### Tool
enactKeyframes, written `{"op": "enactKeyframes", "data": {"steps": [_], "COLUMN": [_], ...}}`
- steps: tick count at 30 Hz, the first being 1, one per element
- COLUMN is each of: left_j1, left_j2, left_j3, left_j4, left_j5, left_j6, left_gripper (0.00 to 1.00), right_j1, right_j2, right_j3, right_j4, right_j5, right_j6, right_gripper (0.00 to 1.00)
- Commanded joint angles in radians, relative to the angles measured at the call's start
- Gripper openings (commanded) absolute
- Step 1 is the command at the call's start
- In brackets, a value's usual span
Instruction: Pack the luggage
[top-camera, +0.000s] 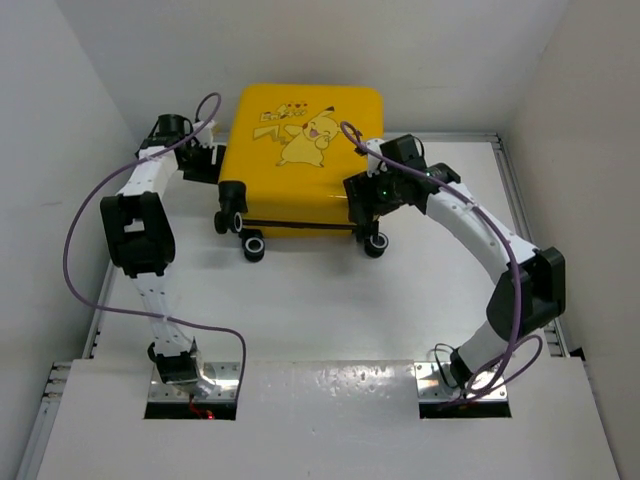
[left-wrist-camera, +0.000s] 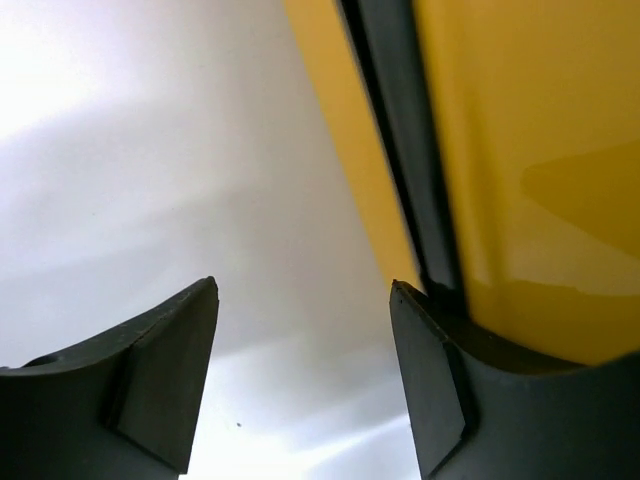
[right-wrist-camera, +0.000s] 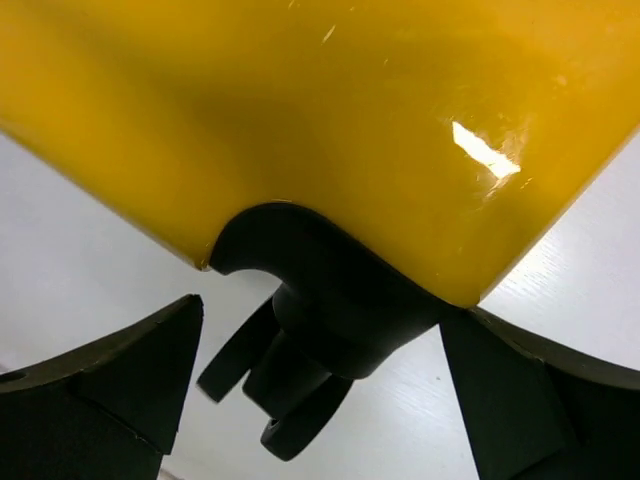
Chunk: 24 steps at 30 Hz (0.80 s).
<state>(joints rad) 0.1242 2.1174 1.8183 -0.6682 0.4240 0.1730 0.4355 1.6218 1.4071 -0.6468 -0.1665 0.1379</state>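
While luggage (top-camera: 300, 160) shut, L fingers (left-wrist-camera: 160, 380) spread beside it; R fingers (right-wrist-camera: 110, 390) spread by wheel (right-wrist-camera: 300, 390).

The overhead camera sits above and behind my two bases, looking down and forward across the white table (top-camera: 320, 300) to the far wall, with both arms in view. My left wrist camera looks out between my left fingers (left-wrist-camera: 160, 390), very close to the yellow luggage (left-wrist-camera: 540, 150), whose left side fills its right half. My right wrist camera, equally close, looks past my right fingers (right-wrist-camera: 100, 400) at the luggage's near right corner and a black wheel (right-wrist-camera: 290, 400). All three views share the luggage.
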Motion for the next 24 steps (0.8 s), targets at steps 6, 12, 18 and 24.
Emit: {"op": "enactKeyframes", "data": {"steps": [6,12,18,24], "left_j1": [-0.08,-0.08,-0.061,-0.081], "left_j2": [-0.155,-0.165,-0.183,-0.205], "left_j3": [-0.062,-0.093,-0.166,-0.204], "left_j4": [0.137,0.176,0.237,0.294], "left_j5": [0.033,0.012,0.073,0.088], "left_j6": [-0.099,-0.118,-0.118,-0.118], "left_gripper": [0.74,0.74,0.74,0.74], "right_j1": [0.057,0.02,-0.015,-0.047], "right_j2": [-0.054,-0.03,-0.039,0.006], "right_j3": [-0.137,-0.166,-0.083,0.044], "right_j4": [0.049,0.098,0.22,0.231], "right_j5": [0.297,0.217,0.219,0.187], "right_j6": [0.054,0.034,-0.026,-0.038], "right_gripper": [0.98,0.21,0.0,0.0]}}
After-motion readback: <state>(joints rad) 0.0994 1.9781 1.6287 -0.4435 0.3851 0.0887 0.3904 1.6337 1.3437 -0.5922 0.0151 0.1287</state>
